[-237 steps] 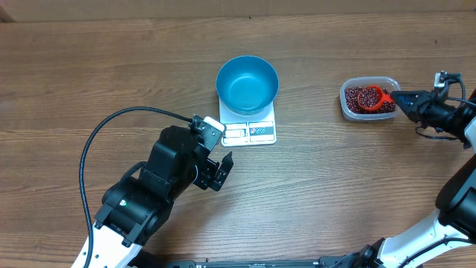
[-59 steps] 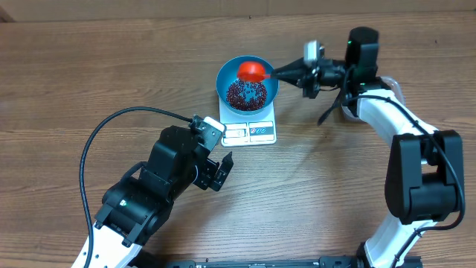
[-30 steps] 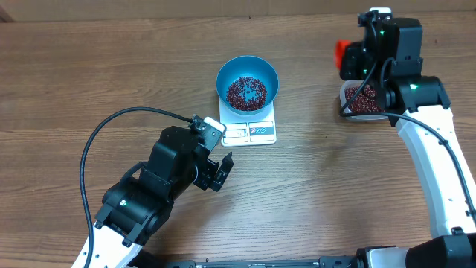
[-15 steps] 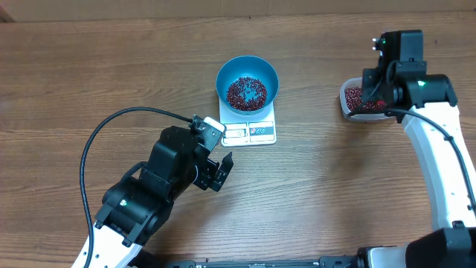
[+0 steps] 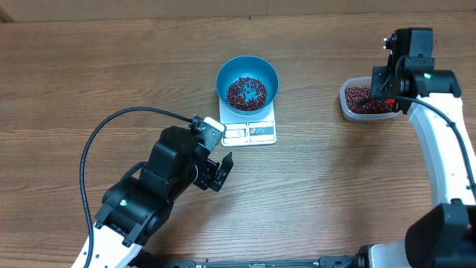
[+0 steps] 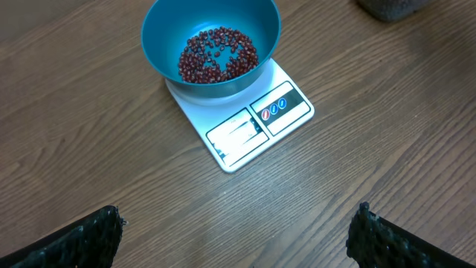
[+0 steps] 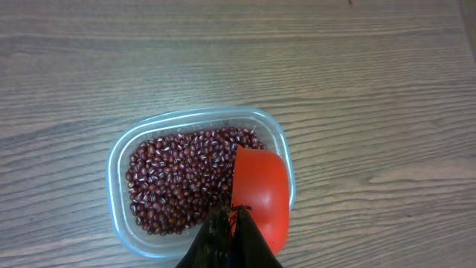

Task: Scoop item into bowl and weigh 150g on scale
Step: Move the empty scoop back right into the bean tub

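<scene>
The blue bowl (image 5: 265, 73) stands on the white scale (image 5: 260, 133) at the table's middle, with a heap of dark red beans (image 5: 246, 91) in it. At the right, a clear tub (image 5: 344, 97) holds more beans (image 7: 178, 186). My right gripper (image 7: 232, 216) is shut on the handle of an orange-red scoop (image 7: 262, 192), which lies over the tub's right side, its back up. My left gripper (image 5: 221, 170) hovers open near the scale's front, nothing between its fingers (image 6: 85, 238). In the left wrist view the bowl (image 6: 163, 30) and the scale (image 6: 277, 109) lie ahead.
Bare wooden table surrounds the scale and the tub. A black cable (image 5: 111, 123) loops from the left arm across the table's left part. The right arm's white link (image 5: 446, 164) runs along the right edge.
The right arm swung from the bowl back to the tub and brought the scoop down over the tub's right side. The left arm has not moved.
</scene>
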`<action>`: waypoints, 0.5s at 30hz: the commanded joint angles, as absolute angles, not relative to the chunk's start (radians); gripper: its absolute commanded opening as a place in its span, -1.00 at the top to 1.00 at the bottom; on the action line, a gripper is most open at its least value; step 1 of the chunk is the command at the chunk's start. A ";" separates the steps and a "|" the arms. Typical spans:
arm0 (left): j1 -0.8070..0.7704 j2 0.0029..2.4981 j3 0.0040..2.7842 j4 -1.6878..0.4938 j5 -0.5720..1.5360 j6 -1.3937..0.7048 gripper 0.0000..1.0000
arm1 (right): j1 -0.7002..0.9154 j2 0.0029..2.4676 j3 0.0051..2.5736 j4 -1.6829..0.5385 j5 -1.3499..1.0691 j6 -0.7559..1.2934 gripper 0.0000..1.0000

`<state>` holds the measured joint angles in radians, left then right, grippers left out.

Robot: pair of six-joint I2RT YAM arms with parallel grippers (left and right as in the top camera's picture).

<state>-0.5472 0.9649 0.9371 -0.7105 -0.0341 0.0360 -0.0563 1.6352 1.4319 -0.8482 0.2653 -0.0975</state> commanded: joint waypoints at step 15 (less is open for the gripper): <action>-0.542 0.962 0.932 -0.707 -0.040 0.056 -0.99 | -0.055 1.806 1.452 -0.775 0.208 -0.111 0.93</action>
<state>-0.5472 0.9649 0.9371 -0.7101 -0.0341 0.0360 -0.0563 1.7866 1.4319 -0.7845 0.2176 -0.1066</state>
